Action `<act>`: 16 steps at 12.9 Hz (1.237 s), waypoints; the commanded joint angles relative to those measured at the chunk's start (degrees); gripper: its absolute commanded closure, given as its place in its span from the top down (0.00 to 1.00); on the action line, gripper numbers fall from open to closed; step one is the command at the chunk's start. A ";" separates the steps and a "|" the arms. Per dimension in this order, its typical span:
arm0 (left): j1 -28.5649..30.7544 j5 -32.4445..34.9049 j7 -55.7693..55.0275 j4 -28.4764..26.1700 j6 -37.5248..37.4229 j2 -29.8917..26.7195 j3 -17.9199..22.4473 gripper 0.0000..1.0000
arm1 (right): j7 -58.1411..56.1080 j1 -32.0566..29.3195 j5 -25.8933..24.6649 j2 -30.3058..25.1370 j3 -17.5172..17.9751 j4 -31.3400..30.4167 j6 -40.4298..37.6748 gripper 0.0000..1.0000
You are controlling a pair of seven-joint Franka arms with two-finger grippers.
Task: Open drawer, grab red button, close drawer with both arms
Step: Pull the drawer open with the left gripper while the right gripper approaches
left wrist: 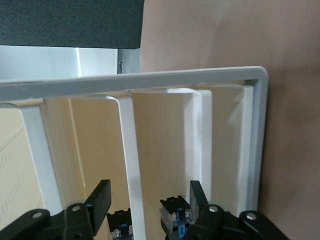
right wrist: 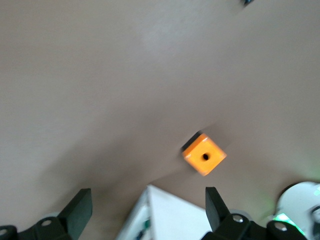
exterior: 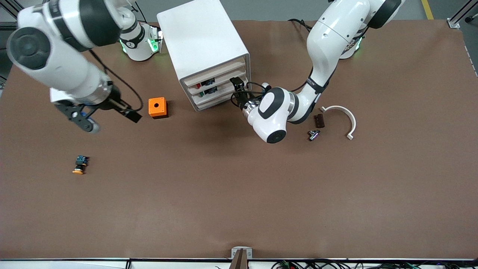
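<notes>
The orange-capped button (exterior: 79,165) lay on the desk (exterior: 239,194), nearest the camera and well apart from the cabinet (exterior: 203,45), toward the right arm's end. The right tool (exterior: 106,116) hung open over the desk beside the orange box (exterior: 157,107), which stood near the cabinet. The left tool (exterior: 236,86) was at the cabinet's front, its fingers (left wrist: 100,197) spread on either side of a drawer front. The drawer (exterior: 220,88) sat in the cabinet; the red button (exterior: 199,85) lay in that drawer.
</notes>
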 commanded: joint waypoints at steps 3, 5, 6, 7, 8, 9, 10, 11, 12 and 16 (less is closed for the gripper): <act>-2.54 -3.00 -2.19 1.56 -1.11 2.06 0.30 0.62 | 8.27 5.19 0.62 0.42 -0.78 0.15 2.39 1.00; -3.07 -4.06 -2.19 1.56 -1.11 2.59 0.30 0.47 | 8.27 4.66 2.80 0.42 -0.87 0.41 4.13 1.00; -3.07 -4.23 -2.19 1.56 -1.11 2.59 0.30 0.29 | 8.36 4.40 5.17 0.42 -1.22 0.32 5.97 1.00; -3.07 -4.06 -2.19 1.64 -1.11 2.41 0.39 0.11 | 8.27 4.05 5.45 0.60 -1.31 0.58 6.08 1.00; -2.81 -4.06 -2.19 1.73 -1.11 2.50 0.39 0.00 | 8.10 3.70 5.45 0.51 -1.40 0.93 5.73 1.00; -2.64 -3.63 -2.19 1.82 -2.15 2.50 0.47 0.00 | 8.09 3.61 5.45 0.51 -1.31 0.68 5.55 1.00; -2.55 -3.45 -2.19 1.82 -4.08 2.50 0.82 0.00 | 7.66 3.43 5.37 0.51 -1.31 0.76 4.94 1.00; -2.28 -3.36 -2.19 2.17 -4.79 2.41 1.17 0.00 | 8.09 3.69 5.45 0.51 -1.31 0.85 4.85 1.00; -1.41 -3.27 -2.19 3.39 -4.97 2.41 1.26 0.00 | 8.09 3.95 5.19 0.51 -1.31 0.85 4.85 1.00; 2.98 -1.34 -1.58 6.12 -5.15 2.59 2.85 0.00 | 8.27 4.39 4.93 0.60 -1.31 0.41 4.59 1.00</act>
